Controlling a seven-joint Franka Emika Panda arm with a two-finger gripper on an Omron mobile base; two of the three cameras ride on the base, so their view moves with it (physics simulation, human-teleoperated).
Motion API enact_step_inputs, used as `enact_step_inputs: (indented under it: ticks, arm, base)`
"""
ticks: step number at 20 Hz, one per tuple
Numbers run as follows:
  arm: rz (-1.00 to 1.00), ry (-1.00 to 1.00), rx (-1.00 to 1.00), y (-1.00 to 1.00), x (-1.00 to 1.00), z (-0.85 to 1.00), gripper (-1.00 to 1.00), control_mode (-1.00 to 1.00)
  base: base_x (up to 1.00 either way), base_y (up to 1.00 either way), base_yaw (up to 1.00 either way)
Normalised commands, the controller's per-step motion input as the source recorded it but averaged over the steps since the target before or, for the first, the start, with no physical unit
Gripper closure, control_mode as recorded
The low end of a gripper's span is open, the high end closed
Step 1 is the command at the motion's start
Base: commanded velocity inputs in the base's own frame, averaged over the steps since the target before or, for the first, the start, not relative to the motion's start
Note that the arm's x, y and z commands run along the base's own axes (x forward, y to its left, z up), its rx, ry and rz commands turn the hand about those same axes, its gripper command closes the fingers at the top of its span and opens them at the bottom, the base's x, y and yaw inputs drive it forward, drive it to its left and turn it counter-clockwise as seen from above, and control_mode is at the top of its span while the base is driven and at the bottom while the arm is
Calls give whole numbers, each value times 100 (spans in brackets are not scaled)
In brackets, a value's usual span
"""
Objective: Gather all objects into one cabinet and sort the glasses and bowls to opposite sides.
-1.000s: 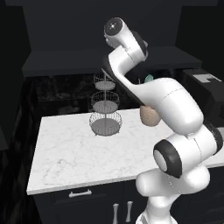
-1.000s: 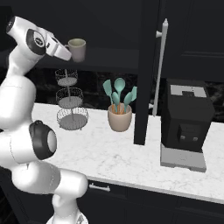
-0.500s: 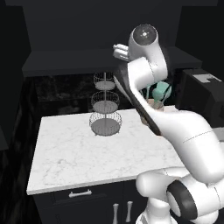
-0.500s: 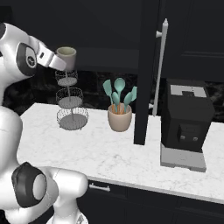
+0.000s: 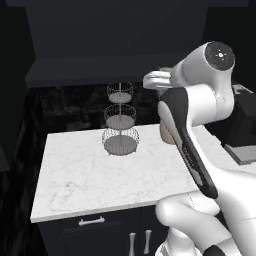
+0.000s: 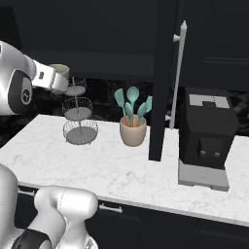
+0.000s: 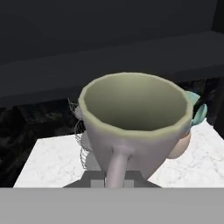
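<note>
A pale handled cup [image 7: 135, 127] with an olive-green inside sits upright in my gripper [image 7: 116, 177], which is shut on its handle side. In the right base view the cup [image 6: 59, 71] hangs high above the counter's left part, in my gripper [image 6: 54, 80] just left of the wire stand's top tier. The matte black wall cabinet [image 6: 97, 29] is a dark space above the counter; its tall door [image 6: 163, 73] stands open, seen edge-on, with a slim silver bar handle [image 6: 179, 73]. The blue cup and the wooden bowl are out of view.
A three-tier wire basket stand [image 5: 120, 120] [image 6: 79, 116] stands at the back of the white marble counter [image 5: 90, 175]. A pot of teal utensils [image 6: 133, 129] is beside the door, and a black machine [image 6: 206, 136] stands at the right.
My arm has swung round and the hand with the cup has moved left and lower in the right base view, from in front of the cabinet down to the stand's top tier.
</note>
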Motion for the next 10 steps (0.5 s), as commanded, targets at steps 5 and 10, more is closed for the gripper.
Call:
enact_step_inputs:
  ticks: [5, 10]
  arm:
    - [27, 5, -17, 0, -86, -29, 100, -100]
    - [19, 12, -10, 0, -69, -45, 100, -100]
  base:
    - [0, 0, 0]
    - [0, 0, 0]
